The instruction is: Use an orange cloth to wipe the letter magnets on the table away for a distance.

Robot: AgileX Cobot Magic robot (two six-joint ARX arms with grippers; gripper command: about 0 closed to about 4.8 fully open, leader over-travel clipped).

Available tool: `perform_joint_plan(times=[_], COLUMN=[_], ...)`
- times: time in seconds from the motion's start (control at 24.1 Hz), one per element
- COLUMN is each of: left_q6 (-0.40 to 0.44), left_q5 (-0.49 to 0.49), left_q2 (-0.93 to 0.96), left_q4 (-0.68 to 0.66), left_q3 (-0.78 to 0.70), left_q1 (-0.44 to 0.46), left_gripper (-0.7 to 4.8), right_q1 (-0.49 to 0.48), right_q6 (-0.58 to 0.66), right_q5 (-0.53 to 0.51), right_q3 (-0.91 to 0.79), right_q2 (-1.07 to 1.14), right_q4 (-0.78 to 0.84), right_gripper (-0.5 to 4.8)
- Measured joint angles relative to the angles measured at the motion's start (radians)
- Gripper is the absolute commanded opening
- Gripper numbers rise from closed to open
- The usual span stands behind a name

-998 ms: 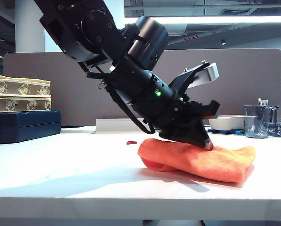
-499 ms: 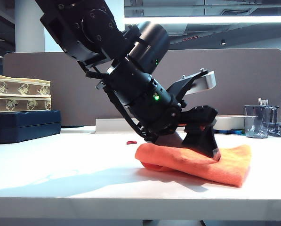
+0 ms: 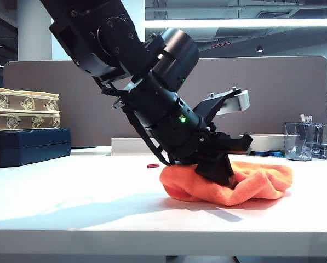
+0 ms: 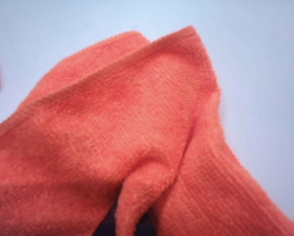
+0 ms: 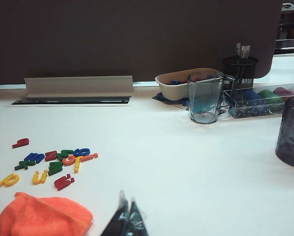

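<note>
The orange cloth (image 3: 229, 185) sits bunched on the table (image 3: 70, 203), pinched in the left gripper (image 3: 221, 174) jaws; letter magnets (image 5: 50, 164) lie unswept beside it; right gripper (image 5: 126, 221) idles, jaws pressed together.

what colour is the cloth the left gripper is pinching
Bright orange cloth, shown best in the left wrist view.

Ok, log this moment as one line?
left gripper: shut on orange cloth, bunched | right gripper: shut, idle | letter magnets: unwiped on table
</note>
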Motion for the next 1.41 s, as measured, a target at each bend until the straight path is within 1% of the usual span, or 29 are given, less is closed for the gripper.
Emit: perform_joint_plan(times=[0.17, 0.29, 0.42, 0.58, 0.62, 0.71, 0.91, 1.08, 1.16, 1.29, 1.41], left_q6=[-0.002, -0.003, -0.003, -0.001, -0.001, -0.001, -0.001, -0.002, -0.004, -0.006, -0.037], left_q5=[0.001, 0.006, 0.025, 0.025, 0.025, 0.025, 0.024, -0.019, -0.056, -0.103, -0.142], left_q2=[0.001, 0.006, 0.007, 0.017, 0.04, 0.076, 0.188, 0.254, 0.295, 0.325, 0.354], left_q4=[0.034, 0.032, 0.035, 0.045, 0.056, 0.061, 0.005, -0.01, -0.04, -0.069, -0.105], left_q3=[0.0, 0.023, 0.097, 0.206, 0.27, 0.33, 0.47, 0.536, 0.591, 0.635, 0.664], left_q1=[-0.009, -0.024, -0.048, -0.052, -0.05, -0.048, -0.042, -0.042, -0.042, -0.042, -0.04], left_gripper=[-0.06, -0.06, -0.06, -0.06, -0.06, -0.06, -0.06, -0.06, -0.06, -0.06, -0.06], right_q1=[0.0, 0.0, 0.0, 0.0, 0.0, 0.0, 0.0, 0.0, 0.0, 0.0, 0.0], right_q6=[0.0, 0.0, 0.0, 0.0, 0.0, 0.0, 0.0, 0.0, 0.0, 0.0, 0.0], right_q5=[0.0, 0.0, 0.0, 0.0, 0.0, 0.0, 0.0, 0.0, 0.0, -0.013, -0.016], right_q3=[0.0, 0.0, 0.0, 0.0, 0.0, 0.0, 0.0, 0.0, 0.0, 0.0, 0.0], right_q2=[0.0, 0.0, 0.0, 0.0, 0.0, 0.0, 0.0, 0.0, 0.0, 0.0, 0.0], right_q4=[0.0, 0.0, 0.0, 0.0, 0.0, 0.0, 0.0, 0.0, 0.0, 0.0, 0.0], right_gripper=[-0.01, 0.0, 0.0, 0.0, 0.0, 0.0, -0.01, -0.01, -0.01, -0.01, -0.01])
